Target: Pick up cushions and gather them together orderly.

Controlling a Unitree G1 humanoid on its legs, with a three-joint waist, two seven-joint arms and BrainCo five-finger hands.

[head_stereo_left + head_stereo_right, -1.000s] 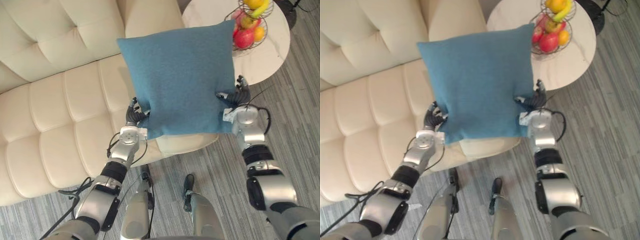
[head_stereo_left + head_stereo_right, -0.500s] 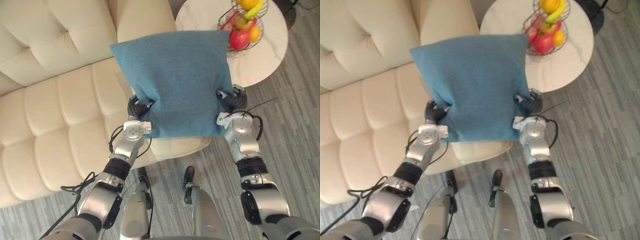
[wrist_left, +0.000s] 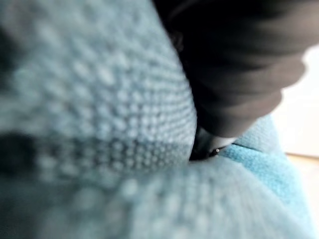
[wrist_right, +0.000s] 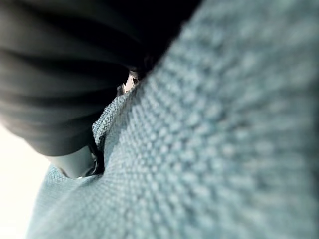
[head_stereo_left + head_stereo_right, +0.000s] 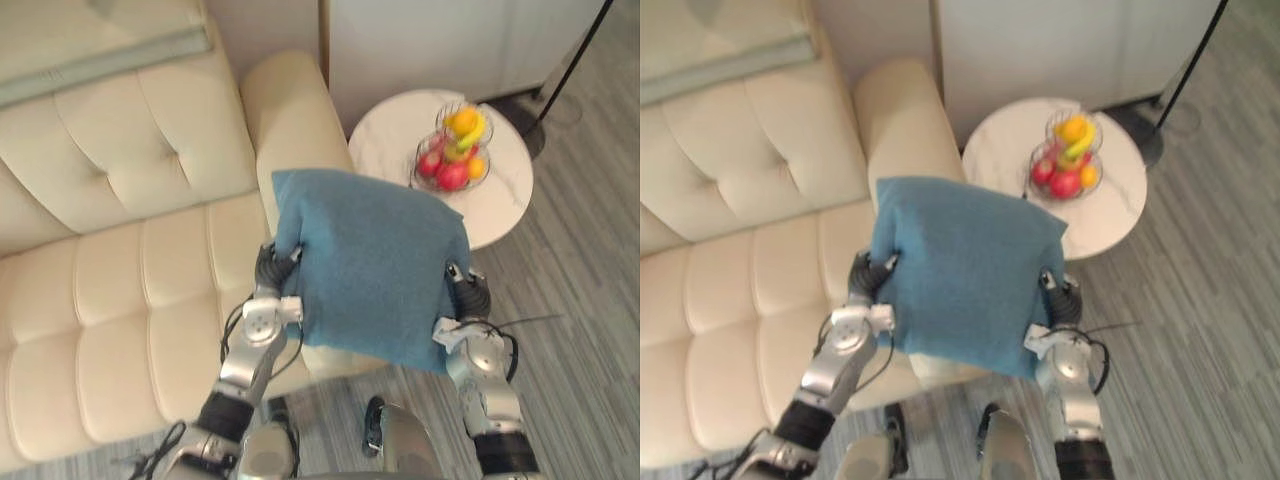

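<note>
The square blue woven cushion (image 5: 372, 265) hangs in the air between both hands, over the seat end of the cream tufted leather sofa (image 5: 120, 250). The left hand (image 5: 270, 272) grips its edge at 9 o'clock with curled fingers, and the right hand (image 5: 469, 297) grips the edge at 4 o'clock in the same way. At 1 o'clock from the cushion stands a round white marble side table (image 5: 385, 140) with a wire basket of fruit (image 5: 455, 155) on it.

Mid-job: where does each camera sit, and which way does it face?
Left eye view: head, looking down at the blue square fabric cushion over the cream tufted sofa corner; left hand and right hand pinch its sides.
Right eye view: head, slightly aside; same scene, same hands.
Left wrist view: left wrist, against cushion weave; dark ribbed cover.
Right wrist view: right wrist, likewise.
All four share the cushion.
</note>
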